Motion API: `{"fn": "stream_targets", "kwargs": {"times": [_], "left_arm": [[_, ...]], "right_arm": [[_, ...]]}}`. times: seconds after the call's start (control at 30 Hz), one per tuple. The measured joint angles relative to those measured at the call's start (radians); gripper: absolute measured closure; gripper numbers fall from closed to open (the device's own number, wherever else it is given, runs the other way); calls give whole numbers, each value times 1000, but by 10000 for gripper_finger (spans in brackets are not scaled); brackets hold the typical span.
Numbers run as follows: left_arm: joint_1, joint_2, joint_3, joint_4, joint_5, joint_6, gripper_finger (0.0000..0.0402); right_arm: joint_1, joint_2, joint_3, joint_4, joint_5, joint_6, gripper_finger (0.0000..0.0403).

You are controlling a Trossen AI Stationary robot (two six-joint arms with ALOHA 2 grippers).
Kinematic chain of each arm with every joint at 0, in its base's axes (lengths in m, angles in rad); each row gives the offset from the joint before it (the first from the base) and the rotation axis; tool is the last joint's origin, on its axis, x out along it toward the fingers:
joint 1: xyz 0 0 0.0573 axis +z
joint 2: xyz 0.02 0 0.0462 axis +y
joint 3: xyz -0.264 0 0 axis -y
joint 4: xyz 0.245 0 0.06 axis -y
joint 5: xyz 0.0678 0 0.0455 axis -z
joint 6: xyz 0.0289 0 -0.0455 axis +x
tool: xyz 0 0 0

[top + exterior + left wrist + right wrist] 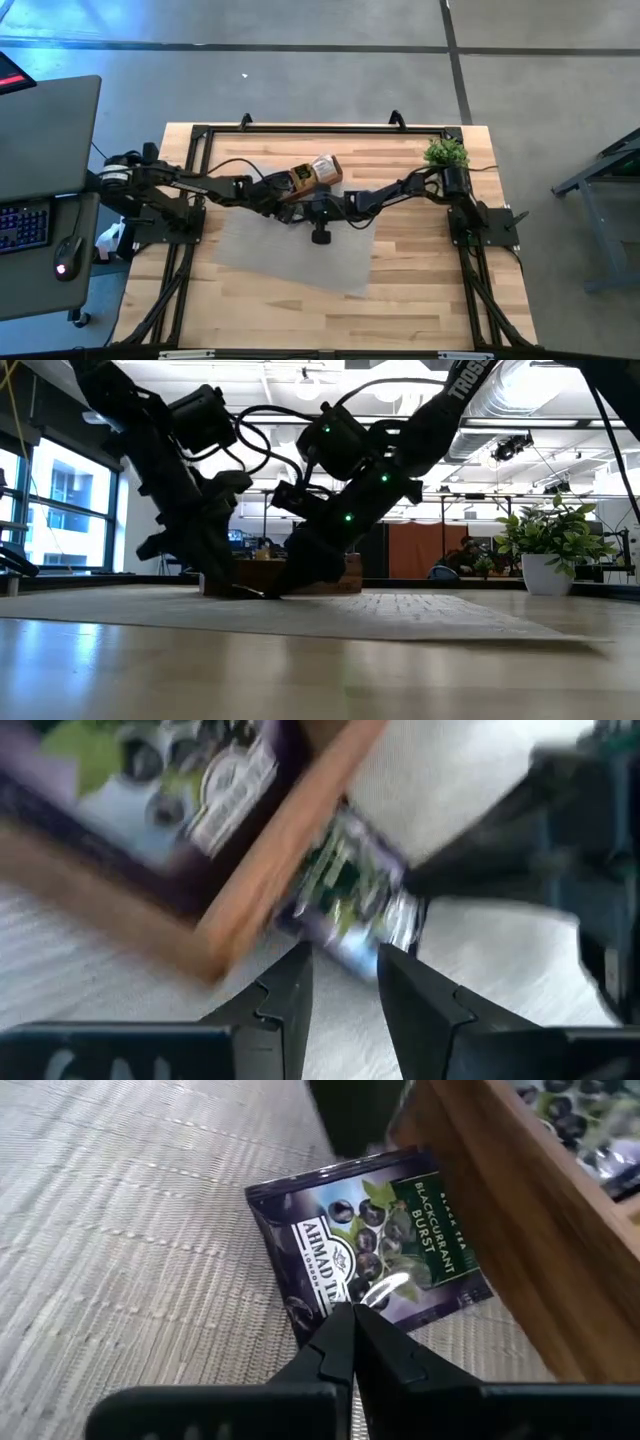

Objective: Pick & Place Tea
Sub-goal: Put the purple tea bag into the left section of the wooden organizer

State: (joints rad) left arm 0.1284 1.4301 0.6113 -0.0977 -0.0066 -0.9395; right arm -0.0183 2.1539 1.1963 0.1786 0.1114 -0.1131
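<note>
right end effector (352, 1315): nearest the lens, fingers pinched together on the edge of the tea sachet (372, 1250).
tea sachet: dark purple, flat on the grey mat (120, 1230), just beside the wooden tray (520, 1270)'s outer wall.
left end effector (342, 982): fingers apart, holding nothing, near the same sachet beside the tray.
step: grasp looks made; next move likely calls for lifting the sachet clear of the tray wall and over it.
writing: "ahmad tea", "blackcurrant burst", "black tea".
</note>
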Motion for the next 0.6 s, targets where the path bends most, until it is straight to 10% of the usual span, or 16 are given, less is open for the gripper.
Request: {"fn": "stream_targets", "kwargs": {"times": [0.6], "left_arm": [[2,77,0,47,27,-78,289]], "right_arm": [[2,2,0,4,-41,0,402]]}}
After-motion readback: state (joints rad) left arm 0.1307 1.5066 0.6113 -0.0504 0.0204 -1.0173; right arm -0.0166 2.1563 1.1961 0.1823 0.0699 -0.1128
